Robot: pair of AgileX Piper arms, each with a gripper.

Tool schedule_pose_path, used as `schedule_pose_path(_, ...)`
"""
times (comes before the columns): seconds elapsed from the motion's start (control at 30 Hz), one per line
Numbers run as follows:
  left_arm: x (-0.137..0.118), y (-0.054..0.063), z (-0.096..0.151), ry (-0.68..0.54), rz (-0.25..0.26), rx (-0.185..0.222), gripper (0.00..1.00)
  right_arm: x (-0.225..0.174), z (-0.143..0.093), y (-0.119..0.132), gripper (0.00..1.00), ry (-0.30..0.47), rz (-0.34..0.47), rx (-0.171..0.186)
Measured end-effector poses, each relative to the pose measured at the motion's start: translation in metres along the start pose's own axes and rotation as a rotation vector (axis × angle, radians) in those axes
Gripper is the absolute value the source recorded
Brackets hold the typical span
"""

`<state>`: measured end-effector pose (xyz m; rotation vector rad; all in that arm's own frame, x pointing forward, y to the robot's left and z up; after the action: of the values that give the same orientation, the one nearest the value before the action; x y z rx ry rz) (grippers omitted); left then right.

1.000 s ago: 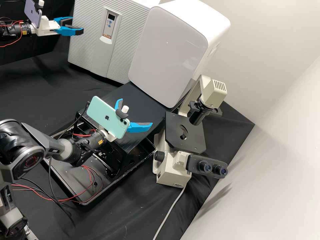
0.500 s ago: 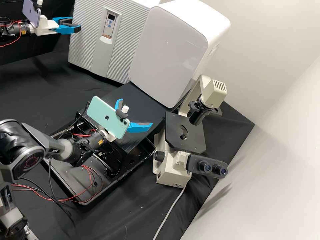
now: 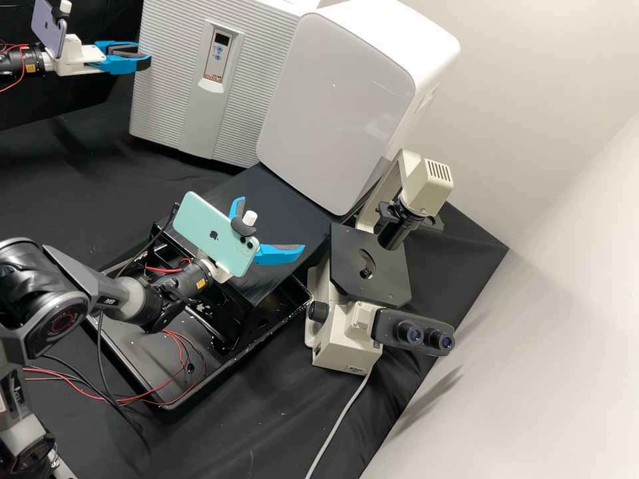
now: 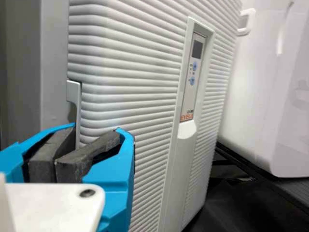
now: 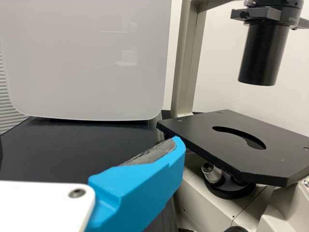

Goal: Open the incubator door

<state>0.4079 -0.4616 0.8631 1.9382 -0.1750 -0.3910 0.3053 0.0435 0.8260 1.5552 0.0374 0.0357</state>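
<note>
The incubator's ribbed pale grey door [image 3: 246, 86] stands slightly turned out at its left side, its control panel [image 3: 218, 56] facing the bench. My left gripper [image 3: 144, 54] is at that door's left edge. In the left wrist view, the left gripper [image 4: 94, 134] has its dark pads drawn together on the handle edge [image 4: 74, 92] of the ribbed door [image 4: 135, 63], partly hidden by the fingers. My right gripper [image 3: 271, 223] stands open and empty over the black platform, left of the microscope; in the right wrist view one finger of the right gripper [image 5: 140, 188] shows.
A white rounded cabinet [image 3: 333, 100] stands right of the incubator on the black platform [image 3: 293, 199]. The microscope [image 3: 369, 266] is close beside my right gripper. A black tray [image 3: 143, 352] with loose red and black wires lies under the right arm.
My left gripper has moved left and slightly down in the high view. The incubator door's left edge and panel have swung a little the same way. The right arm has kept still.
</note>
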Motion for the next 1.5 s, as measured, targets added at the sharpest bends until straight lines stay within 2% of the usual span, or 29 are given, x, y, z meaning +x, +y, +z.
schedule_pose_path(0.23,-0.025,-0.004,0.028,-0.064,-0.044,0.025,0.00,0.000,0.000,0.000,1.00,0.000,0.000,0.000)
schedule_pose_path(0.4,-0.049,-0.005,0.059,-0.180,-0.036,0.106,0.00,0.000,0.000,0.000,1.00,0.000,0.000,0.000)
schedule_pose_path(0.47,-0.058,-0.006,0.068,-0.200,-0.039,0.126,0.00,0.000,0.000,0.000,1.00,0.000,0.000,0.000)
schedule_pose_path(0.67,-0.090,0.006,0.097,-0.293,0.066,0.139,0.00,0.000,0.000,0.000,1.00,0.000,0.000,0.000)
schedule_pose_path(0.77,-0.103,0.010,0.106,-0.315,0.095,0.144,0.00,0.000,0.000,0.000,1.00,0.000,0.000,0.000)
schedule_pose_path(1.17,-0.107,0.017,0.102,-0.249,0.167,0.092,0.00,0.000,0.000,0.000,1.00,0.000,0.000,0.000)
schedule_pose_path(1.37,-0.107,0.018,0.096,-0.197,0.148,0.102,0.00,0.000,0.000,0.000,1.00,0.000,0.000,0.000)
schedule_pose_path(1.5,-0.108,0.020,0.082,-0.066,0.156,0.102,0.00,0.000,0.000,0.000,1.00,0.000,0.000,0.000)
